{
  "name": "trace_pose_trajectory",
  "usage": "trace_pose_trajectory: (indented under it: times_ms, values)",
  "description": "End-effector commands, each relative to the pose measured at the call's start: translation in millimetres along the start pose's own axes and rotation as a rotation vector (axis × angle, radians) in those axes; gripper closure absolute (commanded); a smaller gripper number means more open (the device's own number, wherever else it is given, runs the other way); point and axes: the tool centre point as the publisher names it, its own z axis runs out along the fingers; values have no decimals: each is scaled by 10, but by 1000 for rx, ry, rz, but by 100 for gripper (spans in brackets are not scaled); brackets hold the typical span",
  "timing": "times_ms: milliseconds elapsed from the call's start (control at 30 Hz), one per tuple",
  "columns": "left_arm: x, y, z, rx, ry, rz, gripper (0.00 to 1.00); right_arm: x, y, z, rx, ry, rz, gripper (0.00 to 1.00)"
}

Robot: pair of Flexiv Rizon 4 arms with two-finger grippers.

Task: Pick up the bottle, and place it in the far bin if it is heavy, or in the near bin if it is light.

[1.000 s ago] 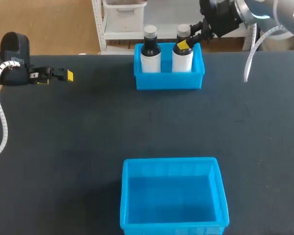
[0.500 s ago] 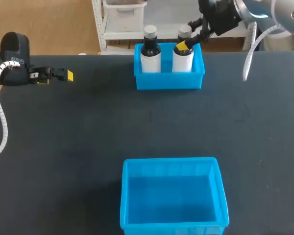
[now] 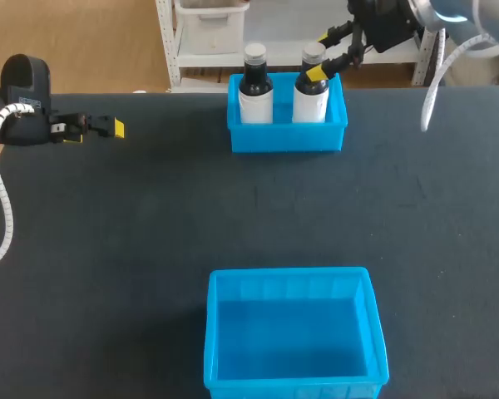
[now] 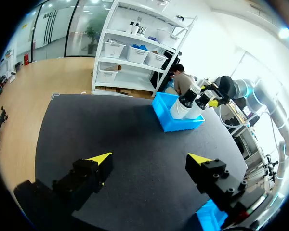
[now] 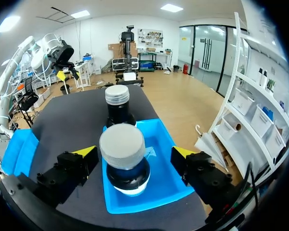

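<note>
Right tool (image 5: 133, 156) spread wide at the table's 12 o'clock edge, yellow tips flanking the grey cap of the bottle (image 3: 310, 90) with a gap on each side, gripping nothing. Sits upright in the far bin (image 3: 287, 140), at 3 o'clock of a second bottle (image 3: 254, 90) just beside it. White labels on both dark bodies; no print legible. Broad stretch of bare black table (image 3: 150, 216) between the far bin and the near bin (image 3: 293, 384) at 6 o'clock, the two well apart. Left tool (image 3: 110, 127) near the 9 o'clock edge, fingers parted around nothing, well clear of both bins.
</note>
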Motion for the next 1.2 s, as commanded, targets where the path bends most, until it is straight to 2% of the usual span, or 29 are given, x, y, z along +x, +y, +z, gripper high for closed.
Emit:
trace_pose_trajectory:
  times_ms: [33,500,867,1200]
  values:
    - [0,0,0,0,0,0,0,55,63,-125,18,4,-4,0]
    - [0,0,0,0,0,0,0,275,106,-581,50,17,-4,0]
    - [0,0,0,0,0,0,0,405,293,-911,61,2,4,0]
    - [0,0,0,0,0,0,0,422,496,-1140,87,-15,10,0]
